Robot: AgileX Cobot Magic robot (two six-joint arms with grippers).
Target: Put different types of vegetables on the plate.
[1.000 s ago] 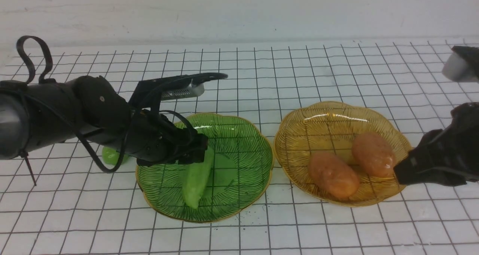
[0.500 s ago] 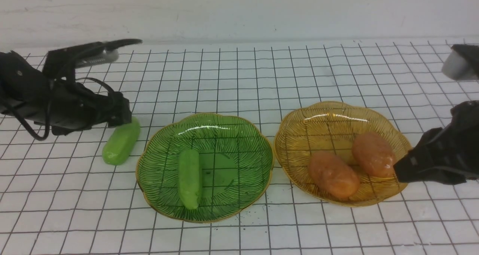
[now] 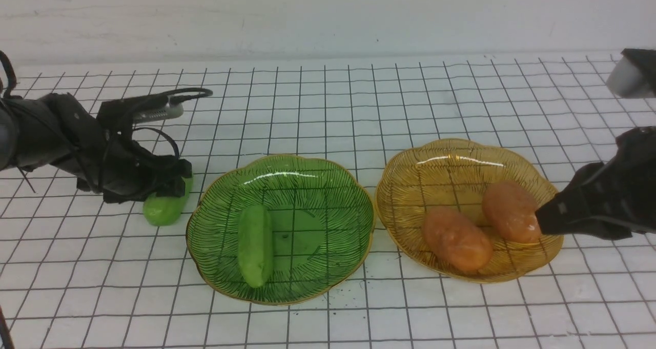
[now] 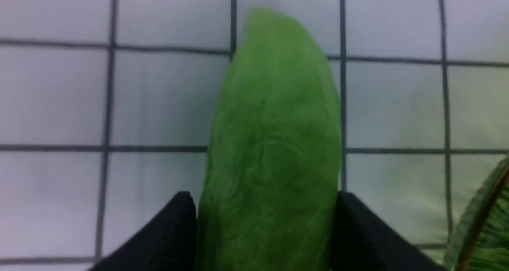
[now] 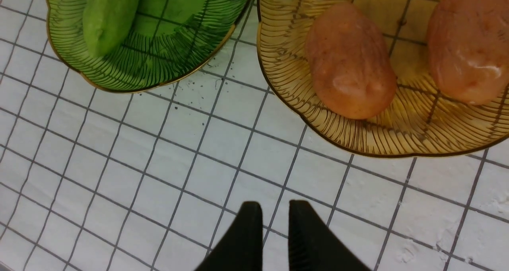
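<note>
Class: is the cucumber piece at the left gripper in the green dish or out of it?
Out. The cucumber piece lies on the gridded table, just outside the rim of the green dish.

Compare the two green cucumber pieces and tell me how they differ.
The outer cucumber lies on the gridded table, the dish cucumber inside the green dish. The left gripper's fingers seem to press both sides of the outer cucumber; nothing touches the dish cucumber. Both are smooth, light green, elongated and lying flat.
</note>
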